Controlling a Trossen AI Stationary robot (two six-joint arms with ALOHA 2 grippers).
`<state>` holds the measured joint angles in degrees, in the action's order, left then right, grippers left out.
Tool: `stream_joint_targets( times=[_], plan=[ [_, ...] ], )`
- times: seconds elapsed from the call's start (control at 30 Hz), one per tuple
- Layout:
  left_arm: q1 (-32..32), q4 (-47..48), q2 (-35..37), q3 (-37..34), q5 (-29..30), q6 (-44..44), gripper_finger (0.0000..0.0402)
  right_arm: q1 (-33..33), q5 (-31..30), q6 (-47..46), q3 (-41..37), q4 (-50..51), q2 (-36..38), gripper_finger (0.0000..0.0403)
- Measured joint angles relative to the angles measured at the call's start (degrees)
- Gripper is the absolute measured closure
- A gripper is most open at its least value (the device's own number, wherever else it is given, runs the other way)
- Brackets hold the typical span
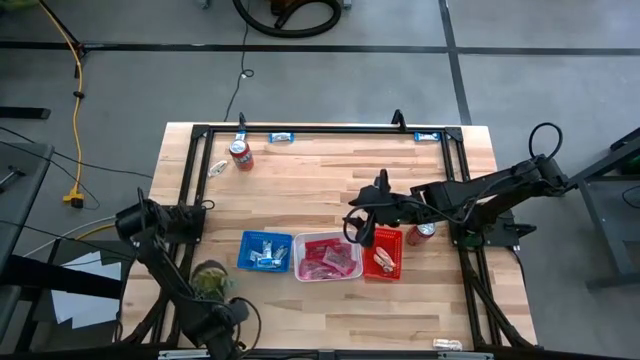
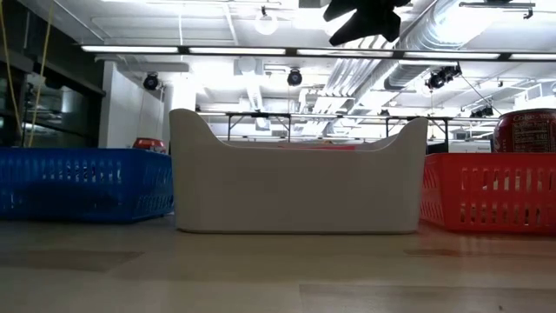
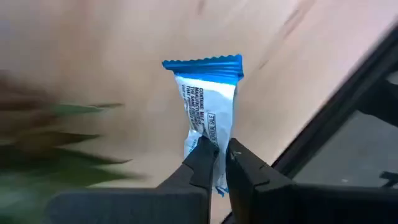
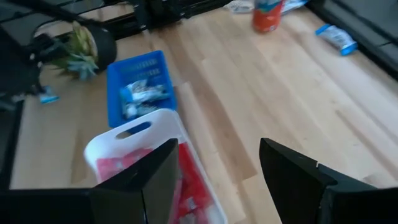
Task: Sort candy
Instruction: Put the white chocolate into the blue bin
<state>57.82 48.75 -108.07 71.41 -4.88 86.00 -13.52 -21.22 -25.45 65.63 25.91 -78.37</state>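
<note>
The left gripper (image 3: 217, 163) has its jaws clenched on a blue-and-white wrapped candy bar (image 3: 208, 106), near the small green plant (image 1: 210, 279). Carry it level to the blue plastic basket (image 1: 265, 250). The right gripper (image 1: 358, 226) hovers above the white tray (image 1: 327, 256), jaws released.

L gripper (image 3: 216, 155) pinched closed at table's near-left edge; R gripper (image 4: 214, 165) apparently open, mid-table.
</note>
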Motion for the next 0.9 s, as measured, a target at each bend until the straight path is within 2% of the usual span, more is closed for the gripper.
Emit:
stream_joint_targets(
  times=[0.13, 0.3, 0.4, 0.53, 0.67, 0.8, 0.9],
  plan=[
    [-0.7, 3.2, 4.7, 0.8, 6.9, -6.0, 0.0393, 0.0, 2.5, 1.0, 0.0, 0.0, 0.0, 0.0183],
    [-3.5, 8.1, 13.6, 0.8, 18.2, -12.0, 0.04, 0.0, 2.8, 1.4, 0.0, 0.0, 0.0, 0.0183],
    [-5.5, 11.3, 18.2, 0.8, 22.8, -14.1, 0.0401, 0.0, 2.8, 1.5, 0.0, 0.0, 0.0, 0.0183],
    [-8.3, 13.7, 23.6, 0.8, 26.9, -19.3, 0.0401, 0.0, 2.8, 1.5, 0.0, 0.0, 0.0, 0.0183],
    [-11.5, 13.5, 27.5, 0.8, 31.0, -30.3, 0.0401, 0.0, 2.8, 1.5, 0.0, -0.2, 0.0, 0.0183],
    [-14.8, 12.9, 29.7, 0.7, 31.1, -43.7, 0.0401, 0.0, 2.8, 1.5, 0.0, 0.0, 1.0, 0.0183],
    [-16.8, 12.5, 31.3, -0.5, 30.6, -49.9, 0.0401, 0.0, 2.8, 1.5, 0.0, 0.0, 3.1, 0.0183]
  ],
)
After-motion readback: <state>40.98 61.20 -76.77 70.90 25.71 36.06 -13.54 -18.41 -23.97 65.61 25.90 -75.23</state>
